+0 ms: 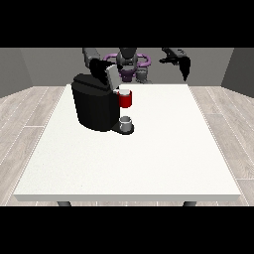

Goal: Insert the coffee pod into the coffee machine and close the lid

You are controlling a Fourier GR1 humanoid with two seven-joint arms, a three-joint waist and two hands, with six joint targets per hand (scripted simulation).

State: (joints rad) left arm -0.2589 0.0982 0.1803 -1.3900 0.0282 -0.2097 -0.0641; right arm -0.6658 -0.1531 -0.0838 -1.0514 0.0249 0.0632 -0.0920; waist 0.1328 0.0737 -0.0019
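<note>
I count one coffee machine, black and bulky, at ten o'clock on the table, its lid raised. One red thing at the machine and one grey thing on its tray. Two hands: the hand at the view's right hangs with fingers relaxed; the hand at the view's left, I cannot tell.

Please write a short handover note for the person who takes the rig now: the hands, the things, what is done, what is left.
Hand at the view's right: raised above the table's far edge, holding nothing.
Hand at the view's left: at the coffee machine, by its raised lid; fingers unclear.
A red thing at the machine; a grey thing on its base below.
Lid not yet closed; pod insertion unconfirmed.
</note>
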